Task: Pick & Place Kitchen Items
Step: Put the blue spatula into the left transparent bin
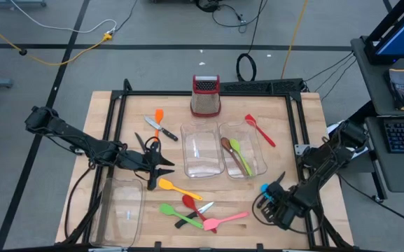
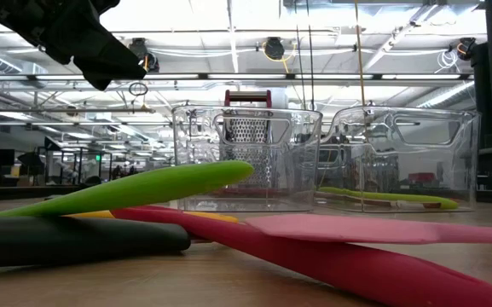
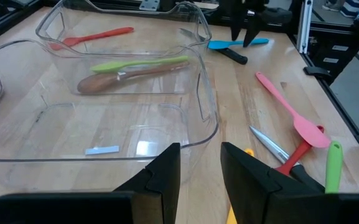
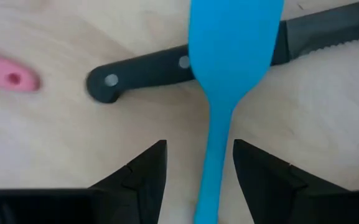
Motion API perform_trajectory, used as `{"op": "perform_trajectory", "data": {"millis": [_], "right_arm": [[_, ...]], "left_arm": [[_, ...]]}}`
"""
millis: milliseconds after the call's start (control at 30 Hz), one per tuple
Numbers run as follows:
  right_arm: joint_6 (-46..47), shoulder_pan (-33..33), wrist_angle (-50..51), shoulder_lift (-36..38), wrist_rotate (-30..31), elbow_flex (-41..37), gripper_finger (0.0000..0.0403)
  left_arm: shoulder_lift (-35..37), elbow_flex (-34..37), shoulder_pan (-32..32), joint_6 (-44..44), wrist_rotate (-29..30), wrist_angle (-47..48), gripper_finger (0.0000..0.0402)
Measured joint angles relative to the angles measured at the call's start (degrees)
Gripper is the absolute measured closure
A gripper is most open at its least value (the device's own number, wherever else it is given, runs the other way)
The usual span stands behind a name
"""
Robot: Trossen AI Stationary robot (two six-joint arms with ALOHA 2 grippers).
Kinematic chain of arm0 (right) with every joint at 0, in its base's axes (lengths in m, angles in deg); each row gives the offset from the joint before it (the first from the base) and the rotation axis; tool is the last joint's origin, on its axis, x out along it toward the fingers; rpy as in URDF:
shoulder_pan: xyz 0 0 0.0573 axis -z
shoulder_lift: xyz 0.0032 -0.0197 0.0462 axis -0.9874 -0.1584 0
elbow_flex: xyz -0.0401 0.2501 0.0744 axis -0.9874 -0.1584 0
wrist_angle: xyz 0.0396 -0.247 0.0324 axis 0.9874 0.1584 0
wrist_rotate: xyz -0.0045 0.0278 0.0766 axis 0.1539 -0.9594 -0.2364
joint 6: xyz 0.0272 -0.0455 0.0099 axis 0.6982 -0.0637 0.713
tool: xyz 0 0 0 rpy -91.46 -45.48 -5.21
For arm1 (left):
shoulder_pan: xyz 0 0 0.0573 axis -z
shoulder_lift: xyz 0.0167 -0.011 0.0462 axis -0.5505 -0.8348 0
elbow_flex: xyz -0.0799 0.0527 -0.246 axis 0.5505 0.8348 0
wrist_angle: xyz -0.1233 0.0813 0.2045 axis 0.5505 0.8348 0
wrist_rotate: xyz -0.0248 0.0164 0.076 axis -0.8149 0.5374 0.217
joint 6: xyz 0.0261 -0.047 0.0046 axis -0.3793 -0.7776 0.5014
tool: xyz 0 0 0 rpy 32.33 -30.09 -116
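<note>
My right gripper [image 1: 270, 192] [image 4: 198, 152] is open at the table's near right, pointing down. Its fingers stand on either side of the handle of a blue spatula [image 4: 219, 93] [image 1: 265, 187], with a gap on each side. The spatula's blade lies across a black-handled knife [image 4: 145, 68]. My left gripper [image 1: 165, 168] [image 3: 201, 155] is open and empty above the table, just left of the middle clear tray [image 1: 202, 150], over the head end of a yellow spatula [image 1: 177, 187] that lies flat on the wood.
A second clear tray [image 1: 244, 148] holds a green and a brown spoon [image 3: 135, 65]. A third tray [image 1: 121, 210] stands near left. Green, red and pink utensils and a knife [image 1: 198, 213] lie at the near middle. An orange spatula [image 1: 159, 117], a knife, a red spatula [image 1: 259, 129] and a grater [image 1: 206, 96] lie farther back.
</note>
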Motion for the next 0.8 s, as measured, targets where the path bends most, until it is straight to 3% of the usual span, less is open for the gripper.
{"op": "perform_trajectory", "data": {"millis": [233, 367, 700, 800], "right_arm": [[0.26, 0.2, -7.79, 0.39, -0.22, -6.11, 0.0235], [1.42, 0.2, -7.33, 0.27, -0.87, -7.12, 0.025], [1.58, 0.22, -5.68, 0.34, -3.0, -7.24, 0.0372], [1.58, 0.22, -6.03, 1.2, -2.91, -7.24, 0.0382]], "left_arm": [[0.0, 0.0, 0.01, -0.02, 0.0, 0.02, 0.0284], [0.0, 0.0, 0.02, -0.02, 0.0, 0.02, 0.0284], [0.0, 0.0, 0.02, 0.13, 0.0, -0.04, 0.0284], [0.0, 0.0, 0.02, 0.11, 0.0, -0.03, 0.0284]]}}
